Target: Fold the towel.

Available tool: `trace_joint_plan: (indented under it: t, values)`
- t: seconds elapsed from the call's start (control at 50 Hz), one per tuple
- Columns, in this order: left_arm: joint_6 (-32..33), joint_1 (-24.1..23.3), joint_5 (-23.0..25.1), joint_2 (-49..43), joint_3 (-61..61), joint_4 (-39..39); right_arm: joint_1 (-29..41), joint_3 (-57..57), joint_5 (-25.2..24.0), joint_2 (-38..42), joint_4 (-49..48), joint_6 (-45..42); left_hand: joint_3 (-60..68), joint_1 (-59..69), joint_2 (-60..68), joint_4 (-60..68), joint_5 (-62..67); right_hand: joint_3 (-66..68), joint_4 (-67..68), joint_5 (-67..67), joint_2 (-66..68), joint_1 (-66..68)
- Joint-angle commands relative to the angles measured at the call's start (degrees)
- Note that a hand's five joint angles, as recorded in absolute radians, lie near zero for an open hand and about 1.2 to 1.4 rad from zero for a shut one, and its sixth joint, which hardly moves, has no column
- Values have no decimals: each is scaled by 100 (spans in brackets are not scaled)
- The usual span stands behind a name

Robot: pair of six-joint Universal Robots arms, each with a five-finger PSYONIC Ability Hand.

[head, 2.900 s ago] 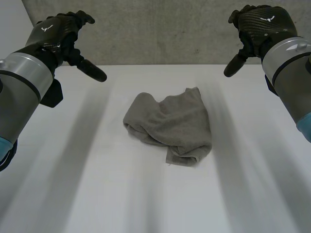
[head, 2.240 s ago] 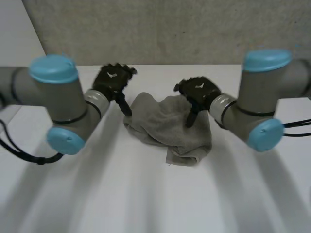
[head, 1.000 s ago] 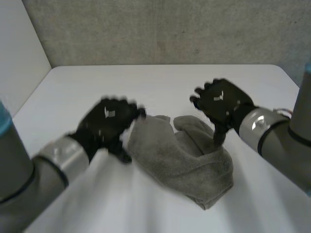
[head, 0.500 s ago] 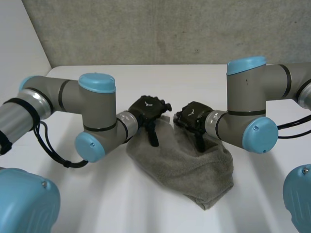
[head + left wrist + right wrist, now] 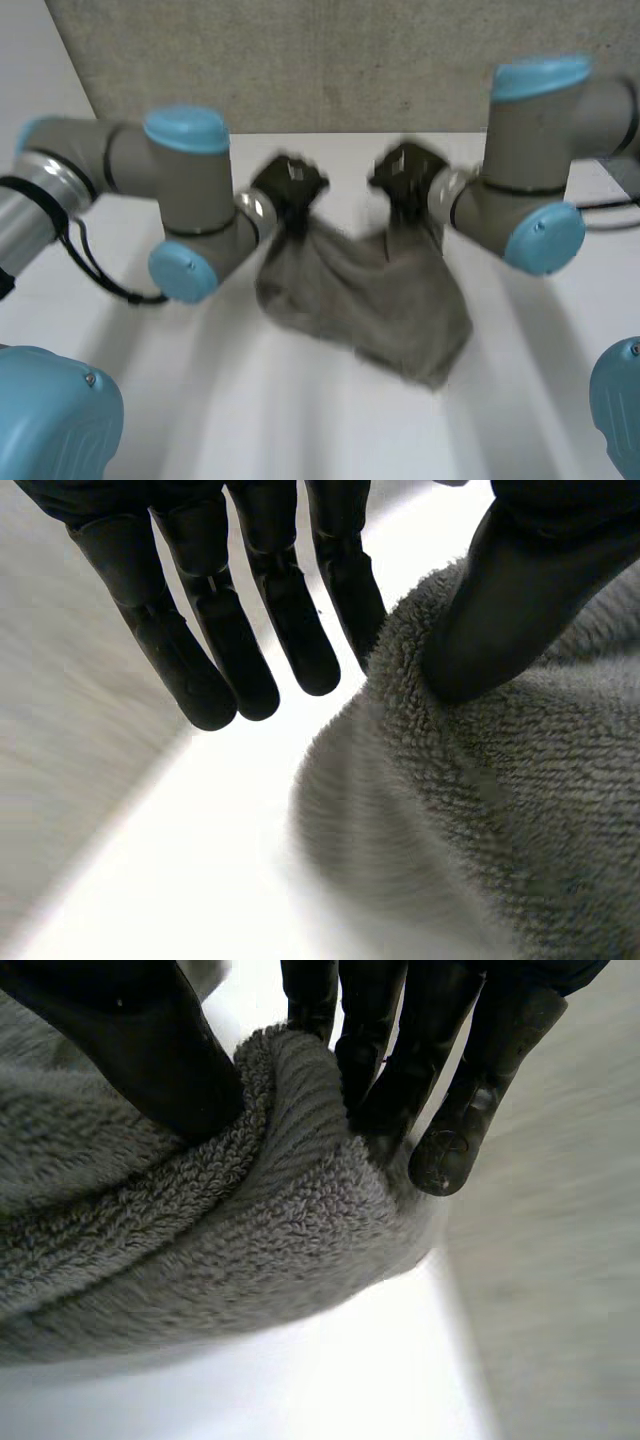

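Observation:
The grey towel (image 5: 365, 300) hangs bunched from both hands above the white table (image 5: 300, 430), its lower end trailing toward me. My left hand (image 5: 288, 185) holds the towel's far left part and my right hand (image 5: 405, 178) its far right part. In the left wrist view the thumb (image 5: 520, 590) presses the towel's (image 5: 500, 810) edge against the nearest finger, while the other fingers (image 5: 210, 600) stay straight beside it. The right wrist view has the thumb (image 5: 130, 1040) and the fingers (image 5: 385, 1050) pinching a thick fold of towel (image 5: 250, 1230).
A grey concrete wall (image 5: 350, 60) stands behind the table's far edge. Both forearms with light-blue caps (image 5: 185, 130) (image 5: 545, 235) reach in from the sides toward the middle. White tabletop (image 5: 120, 340) lies all round the towel.
Both hands, open at the towel's far edge on the table before, have closed on it and risen. The towel now hangs stretched between them instead of lying in a heap.

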Motion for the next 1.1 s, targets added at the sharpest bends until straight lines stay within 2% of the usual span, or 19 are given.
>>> trace_joint_plan:
  t: [0.02, 0.04, 0.06, 0.08, 0.1, 0.18, 0.28, 0.34, 0.4, 0.44, 0.5, 0.58, 0.72, 0.76, 0.78, 0.82, 0.94, 1.04, 1.1]
  values:
    - [-732, 96, -1953, 909, 1333, 1980, -222, -453, 437, -878, -2539, 2741, 129, 312, 256, 255, 214, 459, 354, 497, 479, 577]
    - [-736, 97, -1958, 912, 1332, 1985, -511, 11, 701, -1466, -3225, 3507, 129, 312, 256, 255, 214, 459, 354, 497, 479, 577]
    - [-1101, 158, -2332, 1260, 1167, 2437, -513, 16, 703, -1472, -3232, 3515, 129, 312, 256, 255, 214, 459, 354, 497, 479, 577]
    - [-1105, 158, -2336, 1264, 1165, 2442, -818, 434, 825, -2002, -3728, 4089, 129, 312, 256, 255, 214, 459, 354, 497, 479, 577]
    - [-1514, 280, -2492, 1621, 861, 2808, -1108, 830, 818, -2365, -4090, 4338, 129, 312, 256, 255, 214, 459, 354, 497, 479, 577]
    - [-2124, 554, -2186, 2327, -232, 3110, -1199, 1088, 396, -2447, -3962, 4244, 129, 312, 256, 255, 214, 459, 354, 497, 479, 577]
    - [-2115, 685, -1388, 2942, -1977, 3224, -1216, 1062, -552, -2404, -2753, 3430, 129, 312, 256, 255, 214, 459, 354, 497, 479, 577]
    - [-2107, 765, -1237, 3004, -2385, 3207, -1234, 1062, -790, -2229, -2058, 2675, 129, 312, 256, 255, 214, 459, 354, 497, 479, 577]
    - [-2115, 870, -1017, 3101, -3273, 3189, -1225, 1036, -817, -2052, -1694, 2214, 129, 312, 256, 255, 214, 459, 354, 497, 479, 577]
    - [-2115, 888, -799, 3197, -4148, 3233, -1173, 1140, -800, -1789, -1055, 1278, 129, 312, 256, 255, 214, 459, 354, 497, 479, 577]
    - [-2115, 888, -701, 3215, -4548, 3268, -1155, 1394, -817, -1604, -475, 748, 129, 312, 256, 255, 214, 459, 354, 497, 479, 577]
    - [-2115, 888, -499, 3163, -5398, 3373, -1164, 1929, -896, -1481, -323, 720, 129, 312, 256, 255, 214, 459, 354, 497, 479, 577]
    - [-2107, 870, -473, 3092, -5971, 3435, -1085, 3189, -879, -1595, -1061, 737, 129, 312, 256, 255, 214, 459, 354, 497, 479, 577]
    - [-2115, 870, -464, 3083, -6129, 3453, -1023, 3810, -853, -1804, -1385, 720, -1857, -1674, -1730, -1731, -1772, 459, 354, 497, 479, 577]
    - [-2115, 870, -464, 3083, -6130, 3453, -1023, 3813, -852, -1806, -1387, 720, -1870, -1687, -1743, -1744, -1785, 459, 354, 497, 479, 577]
    - [-2115, 844, -472, 2996, -6173, 3470, -971, 4399, -887, -2033, -1561, 685, -4401, -4218, -4274, -4275, -4316, 459, 354, 497, 479, 577]
    - [-2115, 773, -473, 2784, -6121, 3479, -839, 5079, -905, -2386, -1747, 658, -4966, -4782, -4838, -4839, -4881, 459, 354, 497, 479, 577]
    - [-2115, 659, -473, 2608, -6024, 3734, -803, 5859, -1133, -3569, -1835, 658, -5386, -5203, -5259, -5260, -5301, 459, 354, 497, 479, 577]
    - [-2115, 545, -473, 2442, -5884, 4024, -812, 6001, -1239, -3853, -1835, 658, -5403, -5220, -5276, -5277, -5318, 459, 354, 497, 479, 577]
